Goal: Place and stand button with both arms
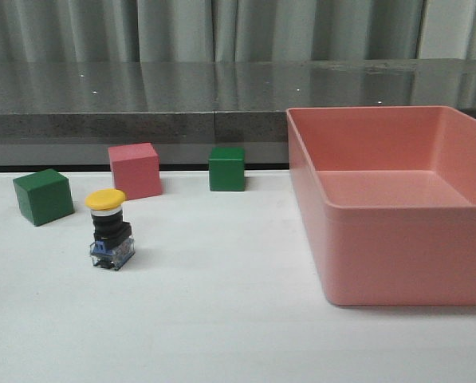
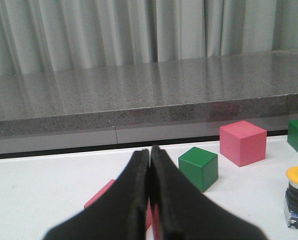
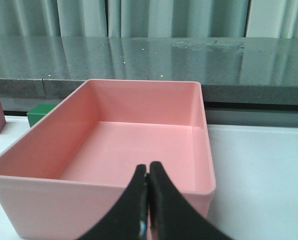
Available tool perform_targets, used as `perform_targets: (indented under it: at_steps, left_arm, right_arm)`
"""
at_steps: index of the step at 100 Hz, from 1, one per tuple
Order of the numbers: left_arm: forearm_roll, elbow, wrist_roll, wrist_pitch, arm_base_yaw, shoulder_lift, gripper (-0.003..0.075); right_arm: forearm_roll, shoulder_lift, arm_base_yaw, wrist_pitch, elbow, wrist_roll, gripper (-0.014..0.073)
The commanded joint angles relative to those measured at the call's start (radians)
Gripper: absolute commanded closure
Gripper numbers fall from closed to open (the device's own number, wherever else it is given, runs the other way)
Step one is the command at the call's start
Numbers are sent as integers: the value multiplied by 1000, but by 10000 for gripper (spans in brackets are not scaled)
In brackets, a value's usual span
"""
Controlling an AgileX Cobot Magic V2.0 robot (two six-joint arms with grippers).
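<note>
Both grippers, left [image 2: 149,165] and right [image 3: 148,180], clenched on nothing, white table [image 1: 222,319], grey ledge [image 1: 142,104], curtains [image 1: 142,32], button [image 1: 109,231] upright.

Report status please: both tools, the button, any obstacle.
Left tool shut, empty. Right tool shut, empty. Button upright on table, untouched. Nothing blocking it.

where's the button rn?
In the front view the button stands upright on the white table, on the left side, just in front of the pink cube and the left green cube, well clear of the pink bin.
</note>
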Motion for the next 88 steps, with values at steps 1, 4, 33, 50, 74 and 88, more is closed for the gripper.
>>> perform_targets:
  at_steps: [1,4,33,50,74,88]
  left_arm:
    - [-6,30,-11,-72,0,-32,739]
    - [-6,30,-11,-72,0,-32,739]
    - [-6,30,-11,-72,0,-32,739]
    - [-6,30,-11,-72,0,-32,739]
    - [-6,30,-11,-72,0,-32,739]
    - [-6,30,-11,-72,0,-32,739]
  right_arm:
    - [-3,-19,-8,-109,-6,5,654]
    - [-3,-19,-8,-100,-7,5,654]
    - [-3,-19,-8,-100,-7,5,654]
    - [-3,-19,-8,-100,-7,5,654]
    - [-3,-19,-8,-100,-7,5,654]
    - [-3,-19,-8,-100,-7,5,654]
